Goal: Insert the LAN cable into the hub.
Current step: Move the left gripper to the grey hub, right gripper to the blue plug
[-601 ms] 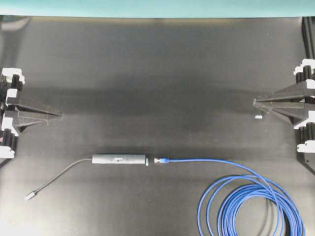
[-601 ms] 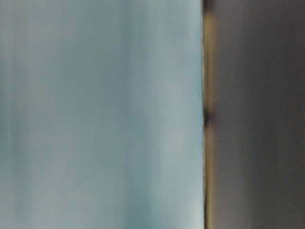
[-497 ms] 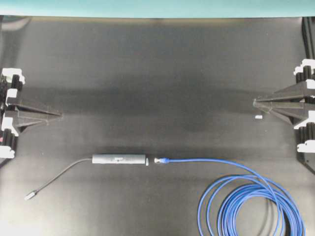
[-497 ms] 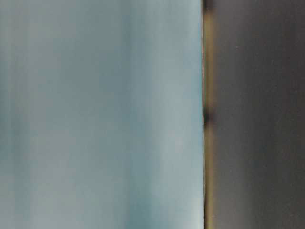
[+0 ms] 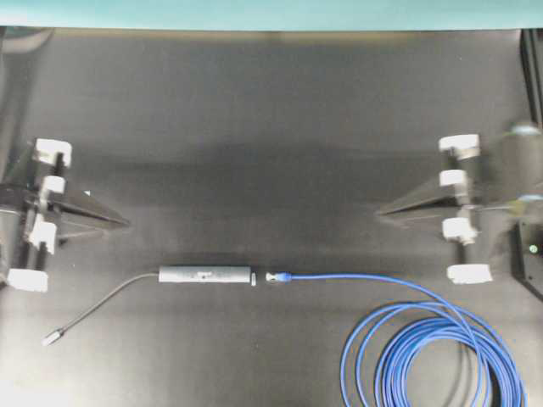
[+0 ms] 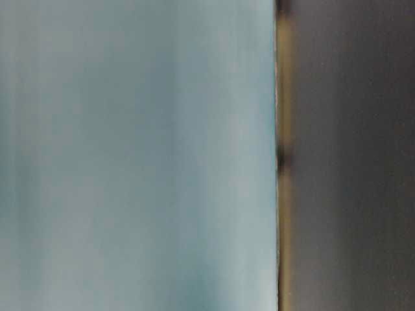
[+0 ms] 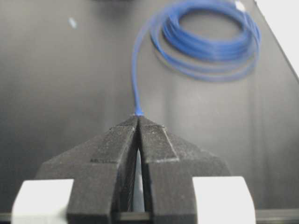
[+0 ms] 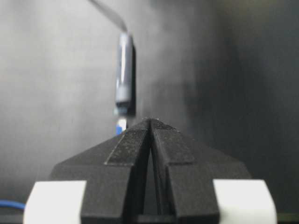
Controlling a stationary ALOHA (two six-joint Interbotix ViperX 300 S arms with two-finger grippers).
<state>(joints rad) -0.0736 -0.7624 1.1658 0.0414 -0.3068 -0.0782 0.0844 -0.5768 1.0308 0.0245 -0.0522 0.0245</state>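
The hub (image 5: 205,275), a slim dark-grey bar with a pale end cap, lies on the black mat, also seen in the right wrist view (image 8: 124,74). The LAN cable's plug (image 5: 277,276) lies just right of the cap with a small gap. Its blue cord runs right into a large coil (image 5: 433,360), also seen in the left wrist view (image 7: 210,42). My left gripper (image 5: 125,224) is shut and empty, up and left of the hub. My right gripper (image 5: 378,211) is shut and empty, up and right of the plug.
The hub's thin grey lead (image 5: 93,309) curves left to a small metal plug (image 5: 52,337). A teal wall (image 5: 271,13) borders the mat's far edge. The table-level view is blurred and shows only the teal surface (image 6: 136,155) and dark mat.
Both arms have moved inward from the mat's side edges toward the middle, grippers still shut. The hub and cable have not moved.
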